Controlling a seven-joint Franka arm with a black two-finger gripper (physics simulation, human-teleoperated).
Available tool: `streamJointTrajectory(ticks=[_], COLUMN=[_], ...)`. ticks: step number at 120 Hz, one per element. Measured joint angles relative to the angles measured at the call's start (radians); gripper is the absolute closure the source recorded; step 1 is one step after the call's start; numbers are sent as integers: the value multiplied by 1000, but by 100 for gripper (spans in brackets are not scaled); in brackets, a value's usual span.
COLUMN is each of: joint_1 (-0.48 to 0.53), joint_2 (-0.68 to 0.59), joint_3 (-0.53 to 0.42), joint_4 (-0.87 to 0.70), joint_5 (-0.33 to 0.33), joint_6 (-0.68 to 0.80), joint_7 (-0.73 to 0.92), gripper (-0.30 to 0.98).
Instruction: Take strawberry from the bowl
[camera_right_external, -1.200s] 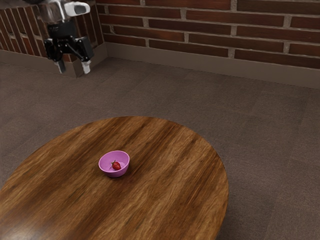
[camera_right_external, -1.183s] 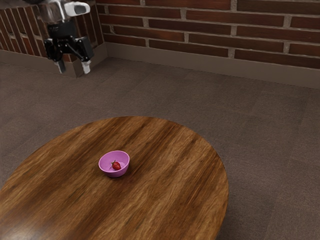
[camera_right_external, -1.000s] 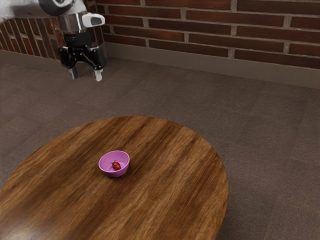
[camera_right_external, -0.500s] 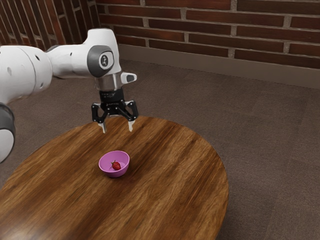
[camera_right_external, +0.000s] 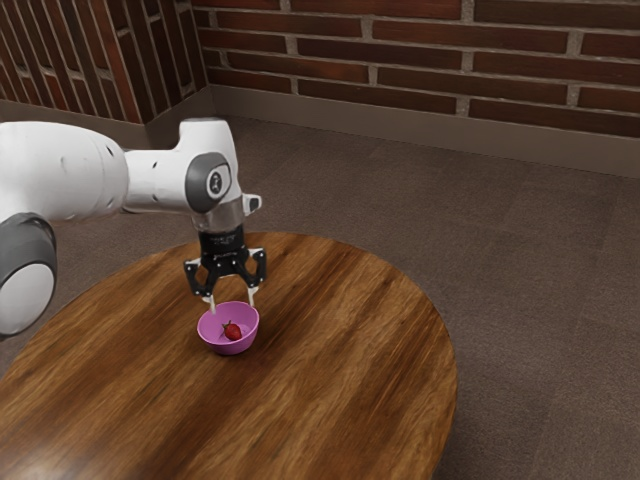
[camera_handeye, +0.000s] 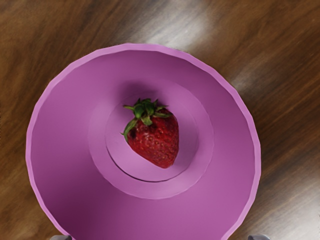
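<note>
Lying clear of bowl rim (camera_handeye: 145, 47), strawberry (camera_handeye: 159, 141); fingers (camera_right_external: 252, 297) apart.

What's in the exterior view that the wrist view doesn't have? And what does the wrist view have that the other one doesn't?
Exterior view: the brick wall, the carpet, the white arm and the black body of the open claw.

Wrist view: the tiny dimples on the strawberry and the round step inside the bowl.

Both: the red strawberry, the pink bowl around it, and the wooden table.
</note>
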Motion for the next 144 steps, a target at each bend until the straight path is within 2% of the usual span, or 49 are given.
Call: streamJointTrajectory(ticks=[26,76,144], joint_1=[19,42,67], joint_2=[56,122,151], joint_3=[-3,-10,-10], joint_4=[-3,2,-2], joint_5=[-39,-108,-124], joint_6=[25,53,75], joint_7=[-62,-118,-63], gripper=[35,40,45])
